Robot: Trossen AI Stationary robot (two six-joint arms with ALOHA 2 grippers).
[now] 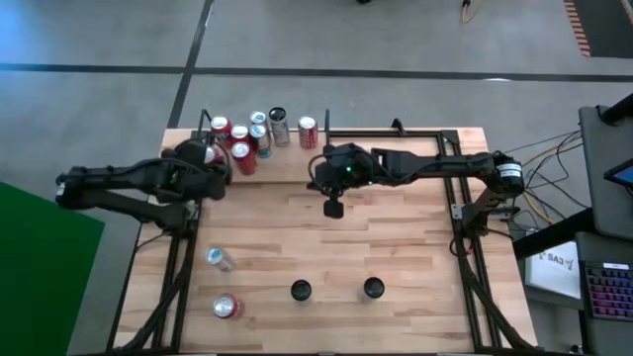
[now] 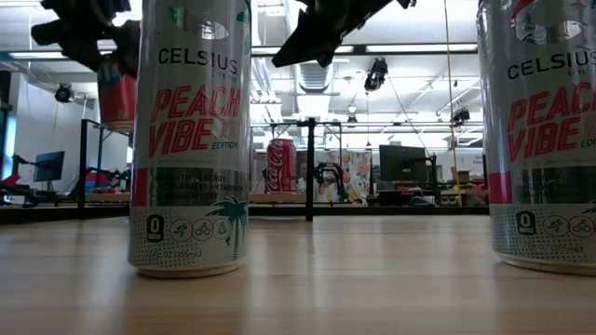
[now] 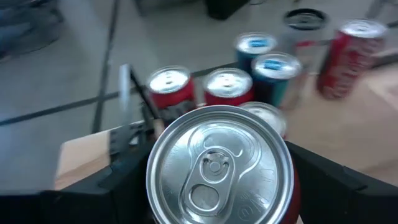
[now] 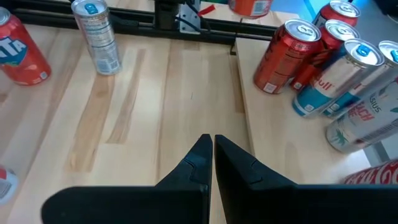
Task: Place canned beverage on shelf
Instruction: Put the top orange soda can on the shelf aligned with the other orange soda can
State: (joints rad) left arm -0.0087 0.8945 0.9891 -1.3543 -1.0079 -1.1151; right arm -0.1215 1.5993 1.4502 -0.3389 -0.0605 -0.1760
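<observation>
The left gripper (image 1: 210,158), jaws spread wide around a red can (image 3: 219,167), hangs it over the shelf (image 1: 297,163) close to the cluster of cans (image 1: 247,133), so lowering it off-line could topple neighbours, while the right gripper (image 1: 333,208) waits closed.

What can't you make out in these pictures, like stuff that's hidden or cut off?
- Red can in the left pincer: in the left wrist view only its top shows; the label is hidden below the rim.
- Right-hand Celsius can: cut off by the low view's right edge.
- Shelf cans: in the high view, too small to read the brands.
- Right pincer: the wood directly under its shut fingers is hidden.
</observation>
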